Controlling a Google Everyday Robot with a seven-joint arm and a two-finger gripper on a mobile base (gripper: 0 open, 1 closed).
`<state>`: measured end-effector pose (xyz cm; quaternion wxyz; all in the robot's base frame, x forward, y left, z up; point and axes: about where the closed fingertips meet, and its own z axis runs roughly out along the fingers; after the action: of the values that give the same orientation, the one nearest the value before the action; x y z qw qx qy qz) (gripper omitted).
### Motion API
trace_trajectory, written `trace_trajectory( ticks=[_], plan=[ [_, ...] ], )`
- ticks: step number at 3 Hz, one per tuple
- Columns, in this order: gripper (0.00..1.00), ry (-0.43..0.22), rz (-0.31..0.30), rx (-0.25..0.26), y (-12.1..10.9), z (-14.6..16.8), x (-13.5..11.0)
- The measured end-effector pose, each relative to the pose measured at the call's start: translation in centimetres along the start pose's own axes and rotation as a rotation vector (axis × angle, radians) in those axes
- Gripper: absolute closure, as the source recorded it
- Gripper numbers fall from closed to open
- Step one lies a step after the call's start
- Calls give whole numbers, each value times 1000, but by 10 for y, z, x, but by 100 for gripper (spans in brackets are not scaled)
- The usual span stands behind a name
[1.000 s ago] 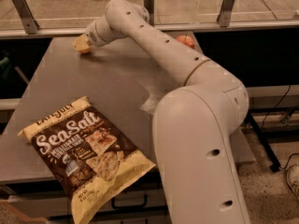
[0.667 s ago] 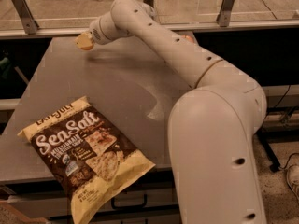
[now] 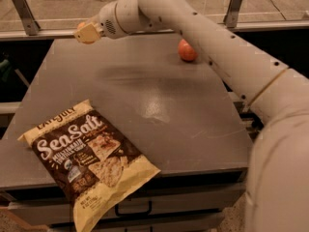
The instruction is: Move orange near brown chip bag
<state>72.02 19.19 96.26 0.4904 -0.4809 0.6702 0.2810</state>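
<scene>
Smooth white robot arm reaches over a matte grey desk to upper left of frame. Its tan gripper has jaws clenched on the orange, only a small rounded sliver showing. Glossy, crinkled brown chip bag lies flat at lower left, well apart. Reddish round fruit sits upper centre, beside the arm.

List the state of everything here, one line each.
claw: at the table's far left edge, by the orange.
orange: mostly hidden behind the claw; held.
brown chip bag: lying flat, overhanging the table's near edge.
reddish fruit: resting on the table, beside the arm.
</scene>
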Motion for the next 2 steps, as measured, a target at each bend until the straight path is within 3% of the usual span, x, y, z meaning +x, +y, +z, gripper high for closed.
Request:
trace_trajectory(
  ticks=[1, 2],
  plan=[
    [100, 0, 10, -98, 42, -29, 14],
    [100, 13, 16, -189, 74, -38, 37]
  ],
)
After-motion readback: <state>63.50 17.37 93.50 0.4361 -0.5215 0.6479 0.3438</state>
